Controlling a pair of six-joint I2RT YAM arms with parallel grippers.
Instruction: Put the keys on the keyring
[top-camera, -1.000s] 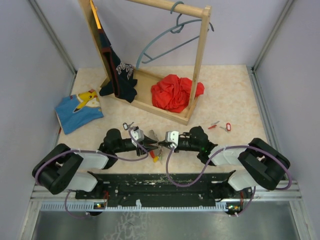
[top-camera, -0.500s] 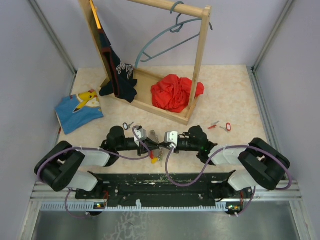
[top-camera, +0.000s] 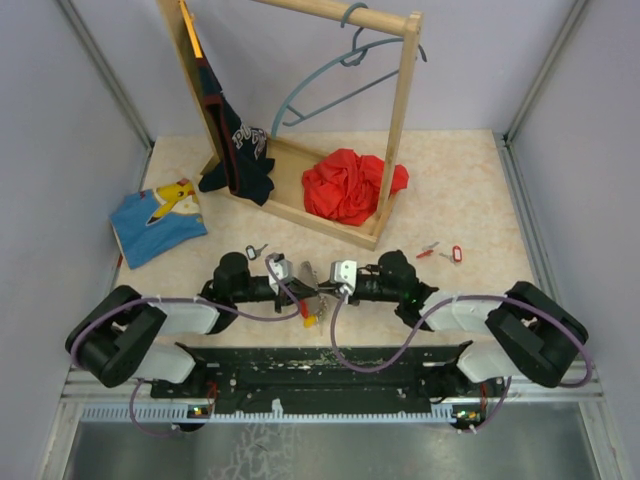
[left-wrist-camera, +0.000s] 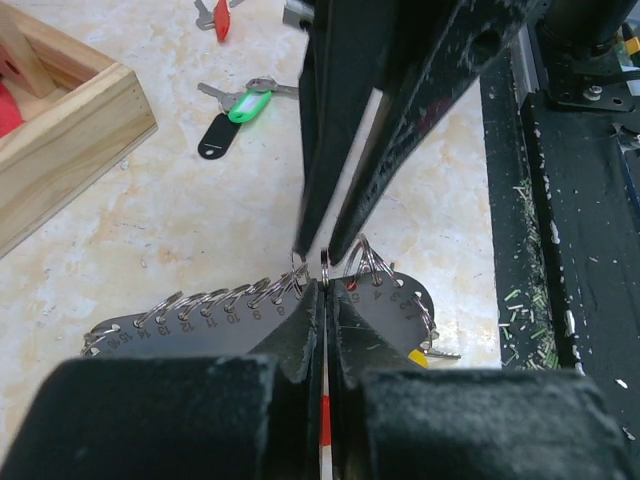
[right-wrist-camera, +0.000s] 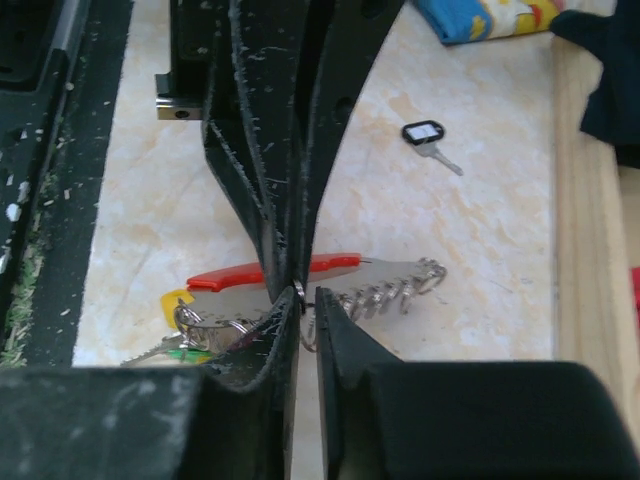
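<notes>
Grey metal keyring (left-wrist-camera: 190, 325) hangs above the middle of the near edge of the table (top-camera: 450, 180). My left pincer (left-wrist-camera: 325, 300) is closed tight on it; my right pincer (right-wrist-camera: 305, 312) is barely parted, and I cannot tell its hold. It can slip out if both pull unevenly.

A robotics lab test cell: plain lilac walls (top-camera: 480, 70), aluminium corner posts (top-camera: 545, 70), a marbled bench (top-camera: 450, 180), robot arms (top-camera: 470, 315) bolted to a black rail (top-camera: 320, 365).

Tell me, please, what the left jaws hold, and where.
The grey numbered metal keyring plate, seemingly pinched by one small silver ring on its edge.
</notes>
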